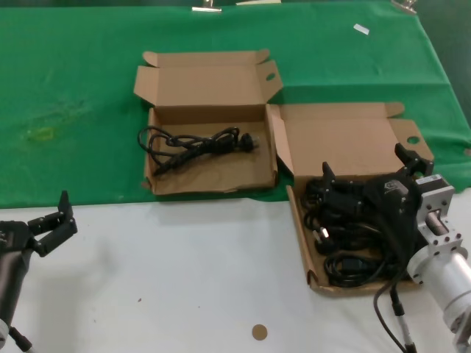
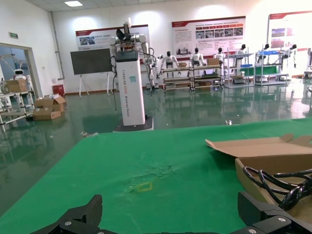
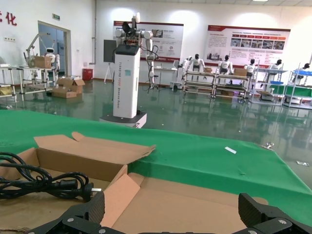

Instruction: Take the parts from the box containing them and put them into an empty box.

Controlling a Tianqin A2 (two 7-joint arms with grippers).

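Head view: I have the right hand (image 1: 368,170) directly over the box containing them (image 1: 346,140), fingers spread apart and holding nothing, with the parts (image 1: 353,243) piled just beneath and on my side of it. One cord (image 1: 195,143) already lies in the other box (image 1: 210,176), well off to this hand's left on the green cloth (image 1: 73,88). The left hand (image 1: 55,224) waits over the white table (image 1: 184,279), fingers apart, far from both boxes.

Left wrist view: the left hand's open fingers (image 2: 80,217) frame bare green cloth; the box with the single cord sits off to one side, out of its reach.

Right wrist view: the right hand's fingers (image 3: 85,214) stand wide apart above cardboard; the receiving box and its cord lie just beyond the shared flap.

Risk, in my judgement: the cords are tangled, so a grasp may lift several at once or drag the light box. A trailing loop could also snag the upright flap between the boxes.
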